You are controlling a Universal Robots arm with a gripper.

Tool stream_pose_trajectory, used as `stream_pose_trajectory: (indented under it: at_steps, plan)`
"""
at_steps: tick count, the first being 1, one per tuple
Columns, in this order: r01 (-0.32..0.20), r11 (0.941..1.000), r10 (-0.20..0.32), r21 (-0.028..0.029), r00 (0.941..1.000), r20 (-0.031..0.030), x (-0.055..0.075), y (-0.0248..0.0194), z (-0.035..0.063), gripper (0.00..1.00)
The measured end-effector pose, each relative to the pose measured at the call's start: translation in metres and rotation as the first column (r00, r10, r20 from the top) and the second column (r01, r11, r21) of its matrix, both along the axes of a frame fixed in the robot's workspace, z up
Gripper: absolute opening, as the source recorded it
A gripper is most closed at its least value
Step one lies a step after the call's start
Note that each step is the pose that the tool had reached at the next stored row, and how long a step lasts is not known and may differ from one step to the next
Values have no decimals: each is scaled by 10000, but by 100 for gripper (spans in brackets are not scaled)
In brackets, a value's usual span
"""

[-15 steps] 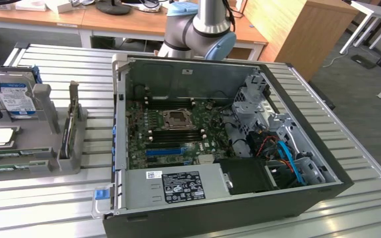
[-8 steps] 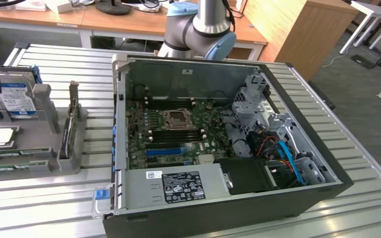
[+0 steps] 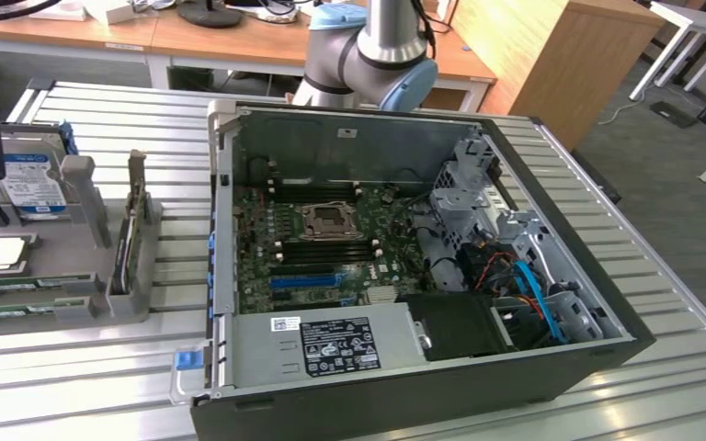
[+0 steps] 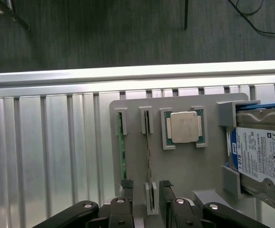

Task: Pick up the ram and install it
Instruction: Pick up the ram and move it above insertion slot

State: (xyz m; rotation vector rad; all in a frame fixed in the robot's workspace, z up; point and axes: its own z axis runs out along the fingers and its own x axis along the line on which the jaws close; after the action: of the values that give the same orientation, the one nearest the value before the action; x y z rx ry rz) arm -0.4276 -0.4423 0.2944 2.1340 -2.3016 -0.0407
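Wrist view showed the gripper with fingers apart, straddling the thin strip next to the ram without touching it. The ram stood on edge in the grey holder, far from the hard drive.

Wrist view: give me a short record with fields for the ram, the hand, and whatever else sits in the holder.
ram: green strip on edge, in the holder slot farthest from the hard drive
hand: open, fingers either side of the next slot's thin strip
also in holder: CPU
installed: not yet
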Motion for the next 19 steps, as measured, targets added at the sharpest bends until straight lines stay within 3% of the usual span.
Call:
stream_pose_trajectory:
  at_steps: [13, 19]
  plan:
    - [0, 10000, 0, 1, 10000, 21, 0, 0, -67, 36]
    - [0, 10000, 0, 0, 10000, 21, -7, -54, -66, 36]
